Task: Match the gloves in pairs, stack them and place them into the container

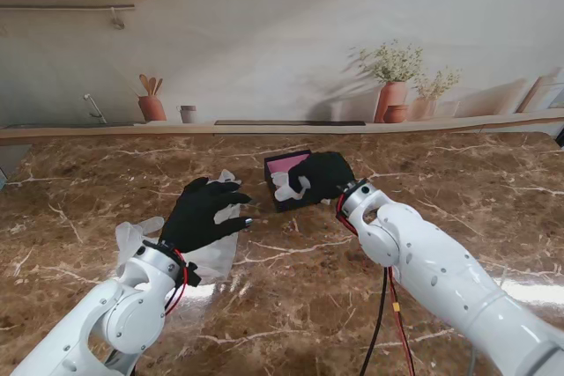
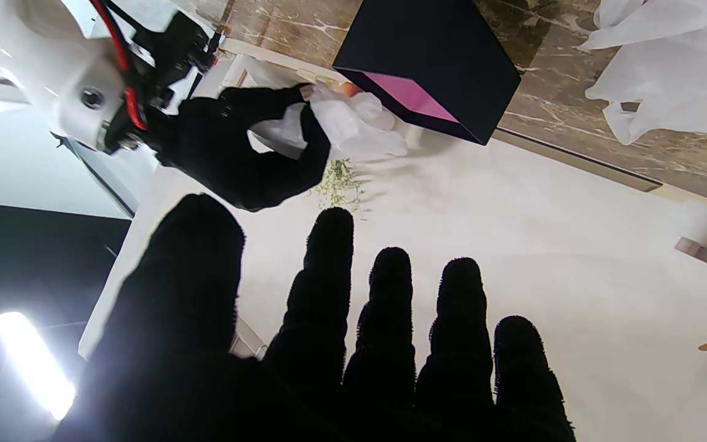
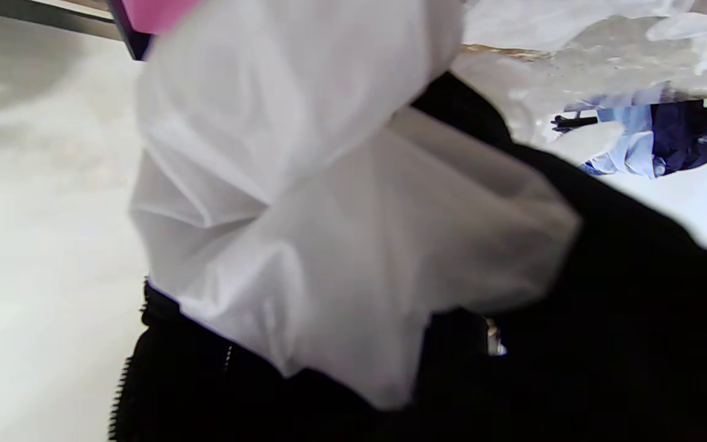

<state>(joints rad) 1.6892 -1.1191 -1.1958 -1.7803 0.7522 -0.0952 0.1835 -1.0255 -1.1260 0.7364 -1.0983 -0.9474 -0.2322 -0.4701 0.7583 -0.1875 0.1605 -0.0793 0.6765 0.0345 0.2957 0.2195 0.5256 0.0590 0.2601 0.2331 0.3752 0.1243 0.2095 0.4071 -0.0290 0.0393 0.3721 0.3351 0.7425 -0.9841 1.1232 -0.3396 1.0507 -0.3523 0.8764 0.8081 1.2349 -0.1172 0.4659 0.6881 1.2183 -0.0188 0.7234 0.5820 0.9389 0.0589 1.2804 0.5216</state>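
Over the black, pink-lined container (image 1: 291, 184), the right robot hand (image 1: 322, 173) clutches a limp, thin white plastic glove (image 1: 288, 186), bunched mid-body; the left robot hand (image 1: 201, 210) hovers spread and empty.

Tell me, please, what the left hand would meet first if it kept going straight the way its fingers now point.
Probably nothing at once: the left hand points its spread fingers toward the black container, with bare marble between them. That box looks first in line, though the white gloves under the fingertips may brush them; depth is hard to judge.

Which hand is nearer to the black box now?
Right. The right hand is at the black box, clutching a white glove. The left hand is open, over gloves to the box's left.
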